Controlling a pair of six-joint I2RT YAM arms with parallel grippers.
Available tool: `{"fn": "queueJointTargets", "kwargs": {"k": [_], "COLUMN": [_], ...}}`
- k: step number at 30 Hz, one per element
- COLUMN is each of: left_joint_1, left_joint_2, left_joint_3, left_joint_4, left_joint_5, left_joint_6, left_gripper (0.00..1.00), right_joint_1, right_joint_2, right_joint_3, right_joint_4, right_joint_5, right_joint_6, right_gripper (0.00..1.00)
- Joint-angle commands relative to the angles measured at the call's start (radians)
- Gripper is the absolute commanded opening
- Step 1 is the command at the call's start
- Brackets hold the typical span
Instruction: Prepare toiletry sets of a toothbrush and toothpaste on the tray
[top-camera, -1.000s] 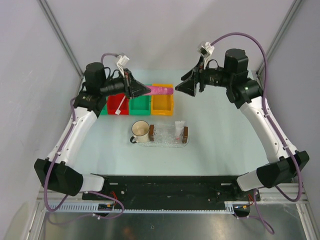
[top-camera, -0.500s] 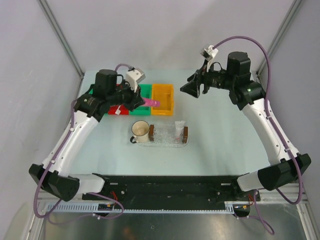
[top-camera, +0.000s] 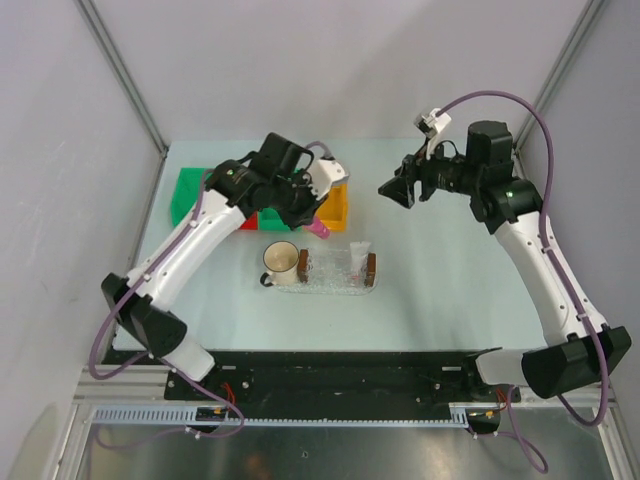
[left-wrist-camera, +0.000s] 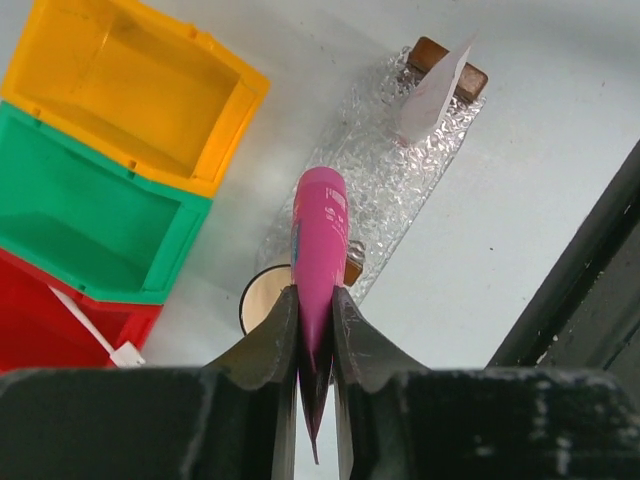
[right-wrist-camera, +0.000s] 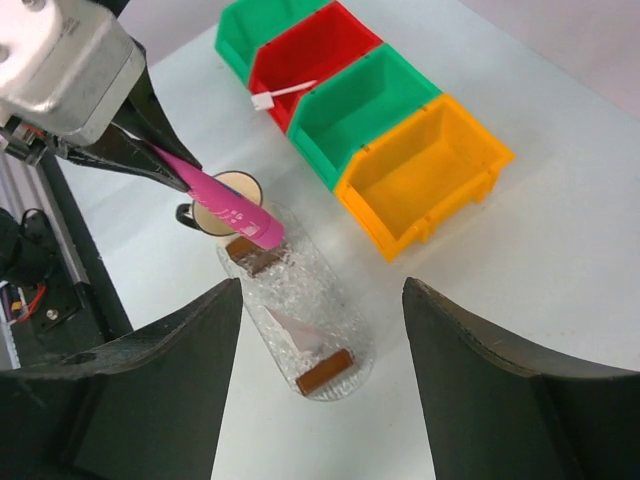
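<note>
White toothbrush (right-wrist-camera: 285, 93) in red bin (right-wrist-camera: 325, 45), tray (left-wrist-camera: 372, 170) carrying a pale packet (left-wrist-camera: 430, 95), left gripper (left-wrist-camera: 315, 300) clamped on pink toothpaste (left-wrist-camera: 320, 230), right gripper (right-wrist-camera: 322, 287) wide

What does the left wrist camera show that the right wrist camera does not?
Only the left wrist view: the flat tail of the toothpaste tube poking back past the left fingers. Only the right wrist view: the open right fingers, a second green bin, the mug handle. Both: the tube, tray, orange bin, and toothbrush in the red bin.

Cup (top-camera: 281, 262) at the left end of the tray (top-camera: 332, 272), bins (top-camera: 338, 208) just behind, open table (top-camera: 440, 270) on its right
</note>
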Motion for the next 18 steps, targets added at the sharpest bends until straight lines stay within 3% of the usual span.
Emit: {"fn": "queueJointTargets", "kwargs": {"k": [1, 18], "left_joint_1": [-0.036, -0.107], "left_joint_2": [0.046, 0.202], "left_joint_3": [0.109, 0.248], "left_joint_4": [-0.086, -0.180], "left_joint_5": [-0.013, -0.005], "left_joint_6": [0.085, 0.114], "left_gripper": [0.00, 0.00], "right_joint_1": [-0.045, -0.281], "right_joint_2": [-0.053, -0.091], "right_joint_3": [-0.041, -0.210], "right_joint_4": [-0.025, -0.046], "right_joint_5": [0.055, 0.166], "right_joint_6": [-0.054, -0.088], "right_gripper": [0.70, 0.65]}}
